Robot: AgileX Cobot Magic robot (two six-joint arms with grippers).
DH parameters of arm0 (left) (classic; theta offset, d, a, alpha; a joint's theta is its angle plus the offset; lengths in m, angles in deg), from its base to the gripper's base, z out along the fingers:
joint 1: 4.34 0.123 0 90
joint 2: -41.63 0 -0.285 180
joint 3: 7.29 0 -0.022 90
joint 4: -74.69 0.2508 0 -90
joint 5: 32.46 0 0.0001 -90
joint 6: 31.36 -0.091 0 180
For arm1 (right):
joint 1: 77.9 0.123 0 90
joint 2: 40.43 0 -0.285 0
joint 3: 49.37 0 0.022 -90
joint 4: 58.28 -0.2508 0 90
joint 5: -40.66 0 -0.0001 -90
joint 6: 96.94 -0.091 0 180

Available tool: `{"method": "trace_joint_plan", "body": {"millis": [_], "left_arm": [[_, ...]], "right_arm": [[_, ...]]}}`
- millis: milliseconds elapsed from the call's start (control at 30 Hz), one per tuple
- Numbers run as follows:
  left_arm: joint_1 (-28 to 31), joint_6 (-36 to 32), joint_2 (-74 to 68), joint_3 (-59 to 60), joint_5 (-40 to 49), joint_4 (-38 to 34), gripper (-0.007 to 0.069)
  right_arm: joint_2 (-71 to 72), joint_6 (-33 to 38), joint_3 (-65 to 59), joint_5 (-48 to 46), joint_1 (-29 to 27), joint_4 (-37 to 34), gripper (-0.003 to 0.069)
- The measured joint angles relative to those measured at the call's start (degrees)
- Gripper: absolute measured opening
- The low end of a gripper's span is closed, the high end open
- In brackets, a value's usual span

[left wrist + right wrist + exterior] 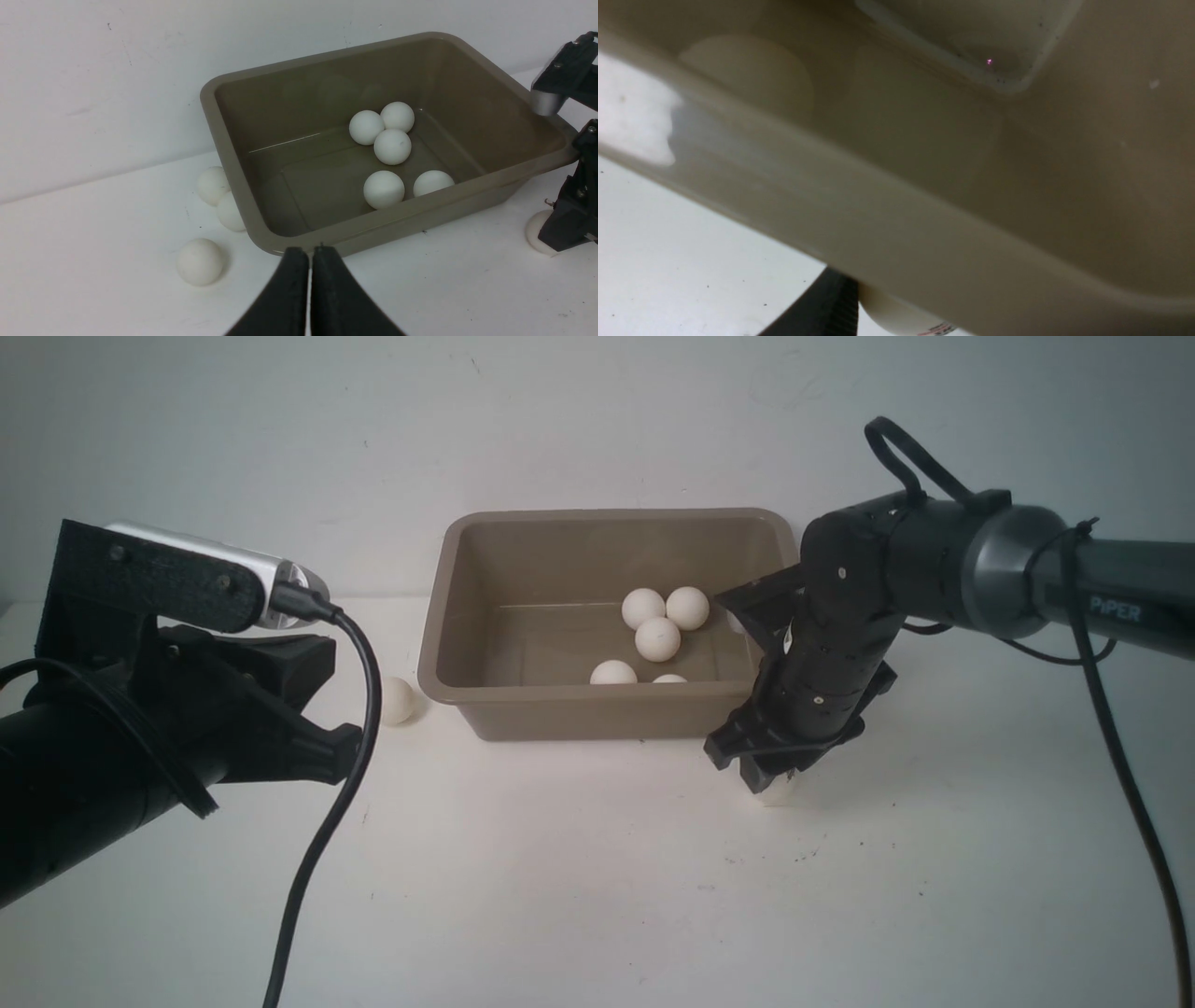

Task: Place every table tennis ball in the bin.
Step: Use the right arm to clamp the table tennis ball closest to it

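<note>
Crowding your right gripper (pixel 771 782) centre-right: the bin (pixel 579 719) corner, just beside. Wrist points down, fingers (pixel 817 312) straddle a table tennis ball (pixel 779 795) on the table (pixel 597 887), grip unclear. Your left gripper (pixel 310 253): pinched together, empty.

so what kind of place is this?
Probably a robot lab test bench: a bare white table against a blank wall, a cabled left arm and right arm, and only a bin and balls as props.
</note>
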Motion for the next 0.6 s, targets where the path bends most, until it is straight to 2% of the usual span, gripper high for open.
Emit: {"method": "trace_joint_plan", "body": {"millis": [600], "left_arm": [[0.0,-0.1,0.0,0.0,0.0,0.0,-0.0004]], "right_arm": [[0.2,2.2,0.3,-1.1,0.1,0.1,0.0316]]}}
